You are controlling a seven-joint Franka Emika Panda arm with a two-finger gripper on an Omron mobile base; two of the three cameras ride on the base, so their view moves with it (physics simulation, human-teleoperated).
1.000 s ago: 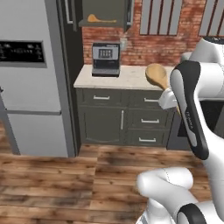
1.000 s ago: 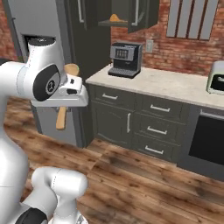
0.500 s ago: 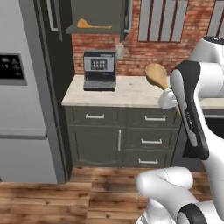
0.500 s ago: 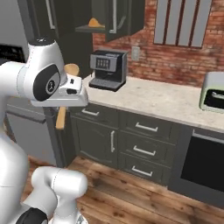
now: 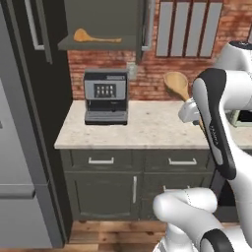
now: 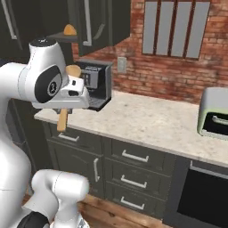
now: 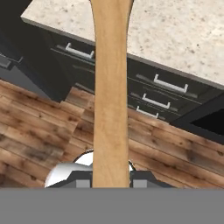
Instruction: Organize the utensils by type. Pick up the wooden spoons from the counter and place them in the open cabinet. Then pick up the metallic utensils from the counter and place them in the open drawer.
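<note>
Closer now: my base has driven up to the counter [image 5: 147,130], so the coffee machine [image 5: 105,96] and the open cabinet [image 5: 98,22] loom larger than a second ago, while the arm's pose looks unchanged. My gripper [image 6: 67,106] is clamped on the second wooden spoon [image 6: 67,98], held roughly upright in front of the counter's front edge, bowl up and handle hanging below the hand. From the hand camera its handle [image 7: 110,92] runs straight up the middle, over the drawer fronts [image 7: 148,92] and wood floor [image 7: 39,127]. The first wooden spoon [image 5: 93,37] lies flat on the cabinet shelf, bowl toward the left end. A toaster oven [image 6: 214,116] sits at the counter's right end.
</note>
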